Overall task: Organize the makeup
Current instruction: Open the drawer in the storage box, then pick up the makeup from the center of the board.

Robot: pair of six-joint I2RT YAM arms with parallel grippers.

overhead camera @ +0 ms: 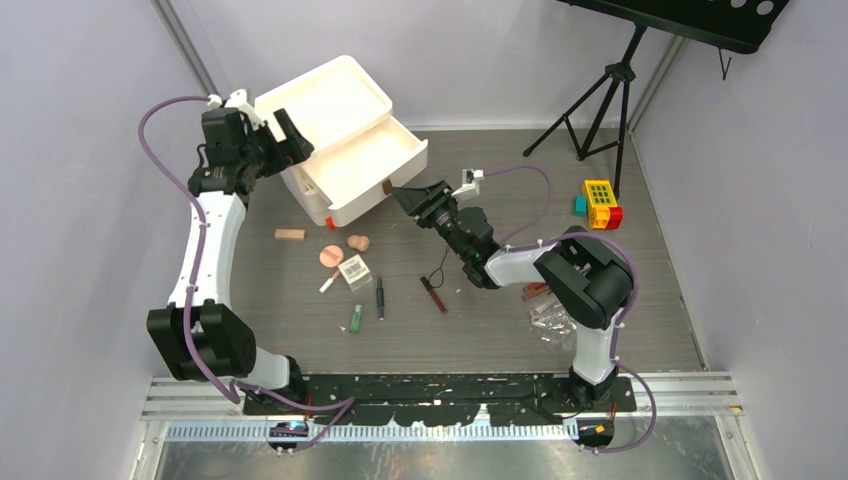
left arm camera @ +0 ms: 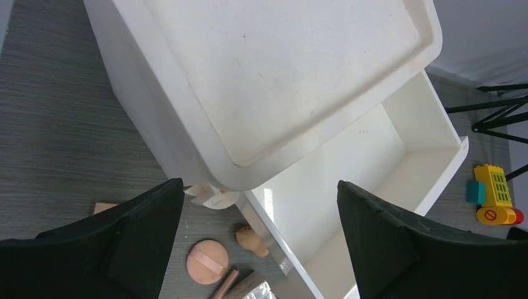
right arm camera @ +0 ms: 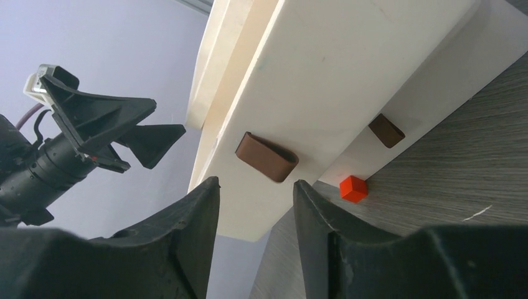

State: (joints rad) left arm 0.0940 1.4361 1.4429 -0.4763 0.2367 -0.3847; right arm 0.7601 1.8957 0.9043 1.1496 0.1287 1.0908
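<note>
We see the left gripper [left arm camera: 258,187] over the far left part of the grey wood-grain table [overhead camera: 480,330]. Its two black fingers [left arm camera: 146,240] are spread wide with nothing between them, above the left edge of the white plastic drawer box [overhead camera: 325,105]. The box's upper drawer [overhead camera: 405,160] stands pulled out toward the near right.

The right gripper [overhead camera: 405,197] points at the drawer's front panel from the right. In the right wrist view its fingers [right arm camera: 199,218] are parted by a narrow gap and pinch nothing, and the brown strap handle [right arm camera: 266,157] sits just beyond their tips. We cannot tell whether they touch it. A small red cube [right arm camera: 353,188] rests on the table at the foot of the box.

The makeup lies loose on the table, on the near side of the box, between the two arms. The pink round puff [overhead camera: 331,256] and the peach gourd-shaped sponge [overhead camera: 357,242] lie side by side. The clear barcoded box [overhead camera: 354,270] is just nearer than they are, with the small white tube [overhead camera: 328,284] at its left. Nearer still are the small green tube [overhead camera: 356,318] and, beside it, the thin black pencil [overhead camera: 380,297]. The thin red pencil [overhead camera: 434,295] lies further right. A peach oblong piece [overhead camera: 290,234], perhaps another sponge, lies left of the puff.

The yellow, red and green toy blocks [overhead camera: 598,203] stand at the far right, well apart from the makeup.
</note>
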